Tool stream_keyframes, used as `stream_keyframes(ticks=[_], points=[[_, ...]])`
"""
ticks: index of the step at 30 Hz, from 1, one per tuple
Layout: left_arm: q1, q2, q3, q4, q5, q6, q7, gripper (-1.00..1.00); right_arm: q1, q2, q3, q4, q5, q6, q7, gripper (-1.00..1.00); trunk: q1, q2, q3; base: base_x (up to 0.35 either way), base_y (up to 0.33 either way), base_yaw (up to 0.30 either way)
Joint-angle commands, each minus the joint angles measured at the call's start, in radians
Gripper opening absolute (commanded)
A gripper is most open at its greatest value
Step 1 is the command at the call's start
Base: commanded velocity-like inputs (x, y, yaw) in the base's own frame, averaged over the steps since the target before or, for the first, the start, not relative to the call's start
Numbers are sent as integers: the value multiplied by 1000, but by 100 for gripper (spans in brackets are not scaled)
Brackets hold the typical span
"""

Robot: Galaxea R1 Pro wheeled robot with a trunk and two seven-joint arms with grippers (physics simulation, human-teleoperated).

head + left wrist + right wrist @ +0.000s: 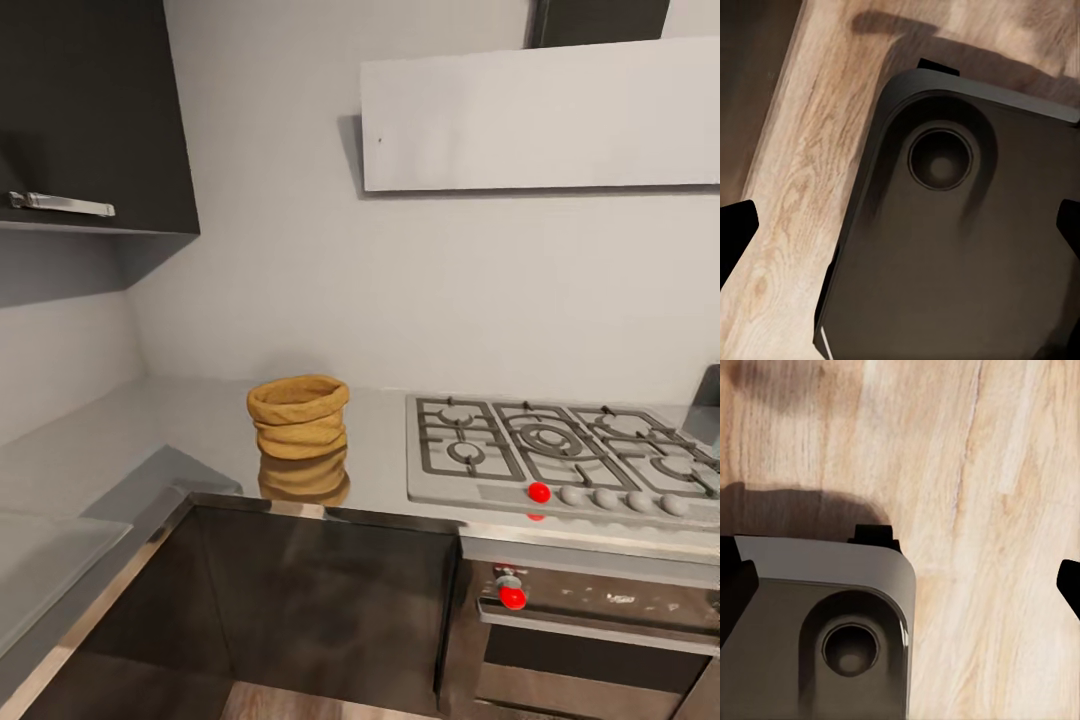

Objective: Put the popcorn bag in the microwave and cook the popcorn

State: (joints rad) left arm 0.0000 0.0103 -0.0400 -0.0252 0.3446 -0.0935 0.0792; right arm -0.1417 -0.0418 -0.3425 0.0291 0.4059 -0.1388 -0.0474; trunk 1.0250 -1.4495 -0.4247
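The popcorn bag [298,416], a squat mustard-tan sack with a thick rolled rim, stands upright on the glossy grey countertop [190,420], just left of the gas hob; its reflection shows in the slab. In the left wrist view, my left gripper [902,229] is open, its dark fingertips [735,232] spread wide over the robot's black base and the wood floor. My right gripper [900,581] is open too, above the floor with nothing between its fingers. A dark-framed piece [706,405] is cut off at the right edge; I cannot tell whether it is the microwave.
The steel gas hob [560,450] with grey grates and a red knob lies right of the bag, with the dark oven [590,620] below it. A flat white hood [540,115] hangs above. A dark wall cabinet [90,120] is upper left. The counter wraps around the left corner.
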Motion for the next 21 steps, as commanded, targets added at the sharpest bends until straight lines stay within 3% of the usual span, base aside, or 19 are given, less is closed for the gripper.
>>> stream_keyframes(ticks=[1,21], points=[[0,0,-5,-1,5,-2,3,100,-1,0,-8,3,11,-5,-5,100,0,-1,-1,0,0,-13],[0,-1,2,-1,12,-2,4,100,-1,-1,-4,3,13,-2,-2,100,0,-1,-1,0,0,21]])
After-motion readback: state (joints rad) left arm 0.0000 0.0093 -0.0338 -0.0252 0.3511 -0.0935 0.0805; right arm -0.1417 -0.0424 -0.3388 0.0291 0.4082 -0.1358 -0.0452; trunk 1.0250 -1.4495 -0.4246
